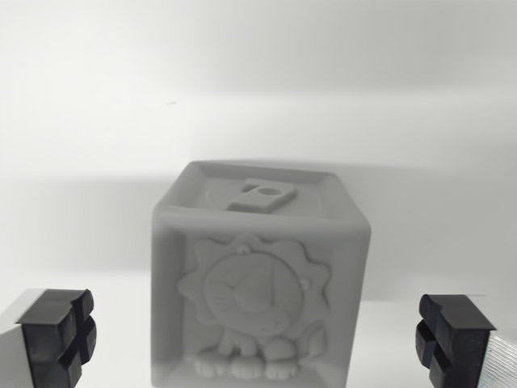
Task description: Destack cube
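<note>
Grey lion cube (260, 291), fingers (56, 335) spread apart

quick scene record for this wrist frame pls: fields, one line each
view: wrist camera, single frame
object: grey cube, lion relief on the facing side, raised shape on top
stack: only one cube visible; lower edge cut off by the frame
tool: tool open, fingers at both lower corners
contact: none, cube sits between the fingers with gaps on both sides
surface: plain white table
</note>
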Robot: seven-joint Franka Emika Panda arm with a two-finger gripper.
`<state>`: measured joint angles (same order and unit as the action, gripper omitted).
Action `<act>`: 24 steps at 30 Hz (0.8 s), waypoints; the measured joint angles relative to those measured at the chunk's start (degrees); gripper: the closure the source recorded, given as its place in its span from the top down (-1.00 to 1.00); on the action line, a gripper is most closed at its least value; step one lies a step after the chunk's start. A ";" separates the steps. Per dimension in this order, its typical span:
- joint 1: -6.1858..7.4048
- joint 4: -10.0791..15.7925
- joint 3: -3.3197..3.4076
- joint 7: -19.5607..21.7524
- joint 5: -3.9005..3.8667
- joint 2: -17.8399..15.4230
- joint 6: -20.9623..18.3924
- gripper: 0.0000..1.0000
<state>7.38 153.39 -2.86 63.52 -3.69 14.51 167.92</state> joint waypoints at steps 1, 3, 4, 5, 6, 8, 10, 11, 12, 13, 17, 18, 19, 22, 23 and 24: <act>-0.10 0.12 -0.13 -0.09 0.13 -0.65 -0.53 1.00; -0.25 0.41 -0.38 -0.35 0.50 -2.08 -1.64 1.00; -0.28 0.48 -0.43 -0.41 0.58 -2.41 -1.86 1.00; -0.35 0.62 -0.54 -0.56 0.81 -3.14 -2.44 1.00; -0.39 0.73 -0.63 -0.69 0.98 -3.83 -3.02 1.00; -0.42 0.89 -0.73 -0.89 1.29 -4.85 -3.89 1.00; -0.44 1.11 -0.85 -1.22 1.80 -6.39 -5.26 1.00; -0.44 1.20 -0.90 -1.37 2.01 -7.22 -5.97 1.00; -0.44 1.24 -0.92 -1.44 2.09 -7.63 -6.29 1.00; -0.44 1.31 -0.95 -1.58 2.27 -8.48 -6.98 1.00; -0.43 1.44 -1.02 -2.01 2.86 -11.16 -9.49 1.00; -0.42 1.45 -1.02 -2.06 2.96 -11.52 -9.86 1.00; -0.40 1.46 -1.03 -2.17 3.11 -12.23 -10.62 1.00; -0.35 1.50 -1.04 -2.43 3.42 -14.09 -12.45 1.00; -0.33 1.52 -1.04 -2.53 3.55 -14.92 -13.24 1.00; -0.31 1.52 -1.04 -2.59 3.62 -15.40 -13.72 1.00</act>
<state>7.07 154.91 -3.90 60.93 -0.07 -0.89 154.20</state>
